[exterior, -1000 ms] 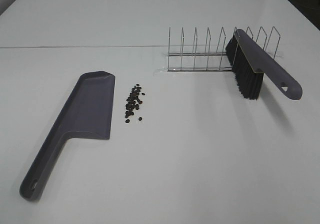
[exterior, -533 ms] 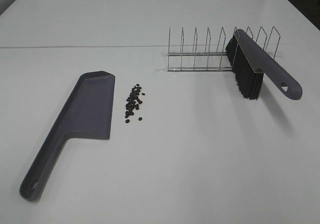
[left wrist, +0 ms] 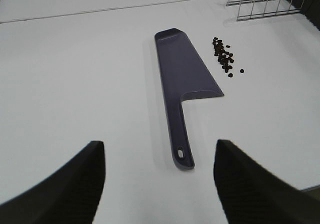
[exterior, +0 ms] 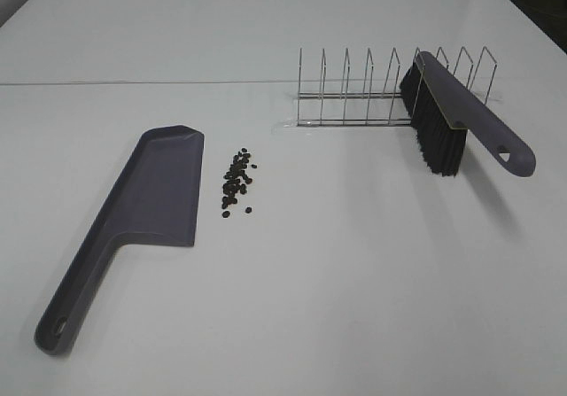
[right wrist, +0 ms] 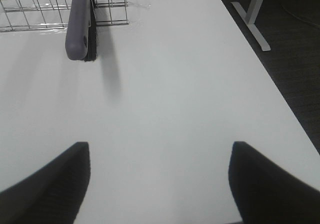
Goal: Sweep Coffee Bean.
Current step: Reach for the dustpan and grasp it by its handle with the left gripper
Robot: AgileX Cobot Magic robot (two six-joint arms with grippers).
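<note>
A loose cluster of dark coffee beans (exterior: 236,182) lies on the white table just right of a purple dustpan (exterior: 142,210), seen also in the left wrist view as coffee beans (left wrist: 223,57) beside the dustpan (left wrist: 182,78). A purple brush (exterior: 452,121) with black bristles leans in a wire rack (exterior: 372,90); its handle (right wrist: 79,21) points toward my right gripper. My left gripper (left wrist: 159,181) hovers open short of the dustpan's handle end, holding nothing. My right gripper (right wrist: 159,181) hovers open over bare table, short of the brush. Neither gripper shows in the exterior high view.
The table's right edge (right wrist: 260,73) drops off to a dark floor with a table leg (right wrist: 252,13). A seam (exterior: 133,82) runs across the table behind the dustpan and rack.
</note>
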